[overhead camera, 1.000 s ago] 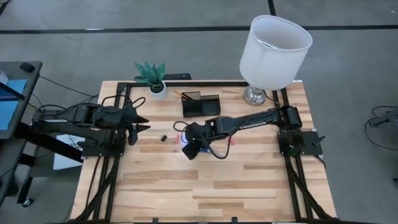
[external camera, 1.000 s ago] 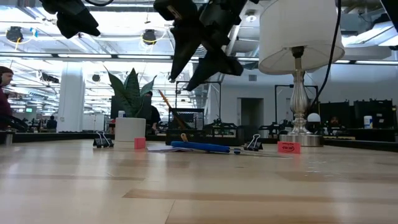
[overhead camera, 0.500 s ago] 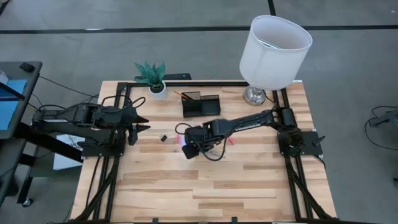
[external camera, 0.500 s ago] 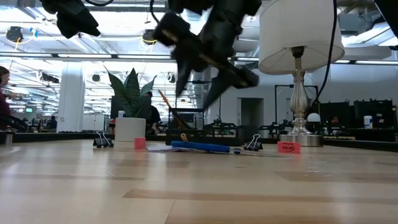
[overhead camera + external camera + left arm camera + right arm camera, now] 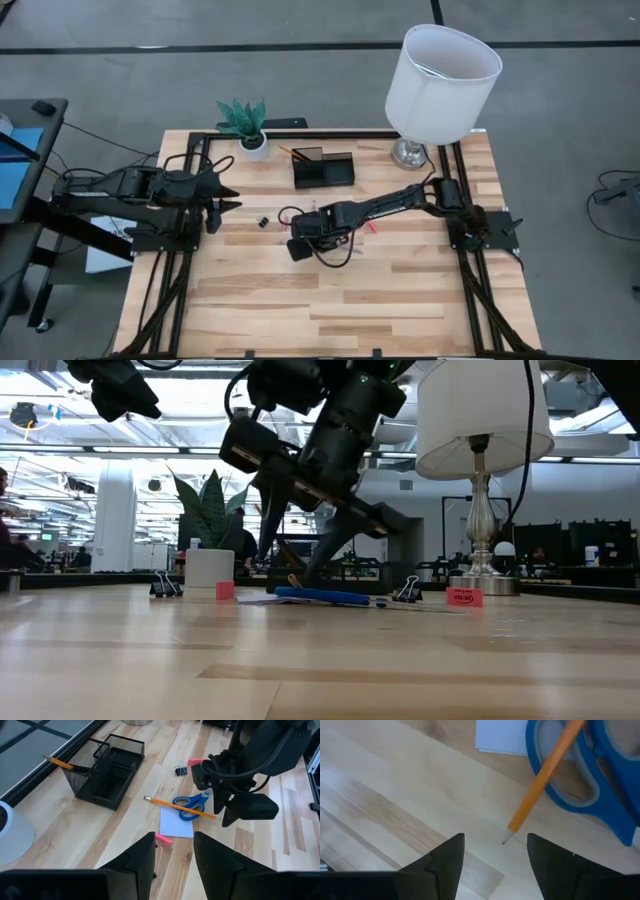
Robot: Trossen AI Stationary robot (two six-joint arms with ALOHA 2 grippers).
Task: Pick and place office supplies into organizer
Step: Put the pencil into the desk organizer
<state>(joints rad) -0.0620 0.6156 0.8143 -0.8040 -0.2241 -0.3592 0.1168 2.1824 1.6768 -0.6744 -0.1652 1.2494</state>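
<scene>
The right gripper [image 5: 492, 851], fingers spread and empty, hangs low over bare wood at the tip of one wooden pencil [image 5: 544, 775] lying across blue scissors [image 5: 600, 780] and a pale note pad [image 5: 177, 822], with the black mesh organizer [image 5: 102, 772] well beyond; the left gripper [image 5: 172, 851], half open and empty, waits aside.

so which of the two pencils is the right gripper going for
The pencil lying across the blue scissors on the table; the open right gripper hangs just over its tip. The other pencil already stands in the black organizer.
</scene>
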